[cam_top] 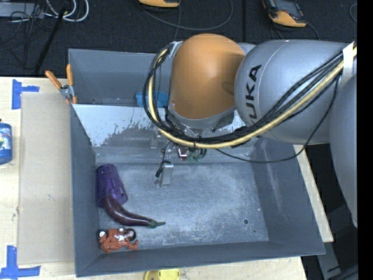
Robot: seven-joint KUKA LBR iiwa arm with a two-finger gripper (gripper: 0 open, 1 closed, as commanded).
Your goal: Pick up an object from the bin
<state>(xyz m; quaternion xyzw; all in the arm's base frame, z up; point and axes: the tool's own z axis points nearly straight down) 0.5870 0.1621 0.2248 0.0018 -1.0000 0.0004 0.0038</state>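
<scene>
1. Bin [233,200]: grey metal with sloped walls, taking up the middle and lower part of the frame. Its floor is speckled and mostly bare, and the contents lie along the lower left.

2. Arm [291,92]: silver-grey, entering from the right edge and arching across the upper right of the bin. Black and yellow cables [154,101] loop round its end.

3. Orange cover [204,74]: a rounded dome on the arm's wrist, upper centre of the frame, above the bin's far wall.

4. Gripper [165,172]: hangs below the orange cover over bare floor in the upper middle of the bin, just left of centre. From where I stand I cannot tell whether it is spread or closed. It is apart from every item.

5. Purple object [109,184]: ribbed and roughly cylindrical, possibly a cup on its side. It sits at the left of the floor, close to the left wall, below and left of the gripper, and is the item nearest to it.

6. Aubergine [129,216]: dark purple, curved and slender, with its stalk end pointing right. Its thick end touches the lower end of the purple object.

7. Toy figure [118,240]: small, orange-red with pale patches, in the lower left corner of the bin, just below the aubergine and furthest from the gripper.
</scene>
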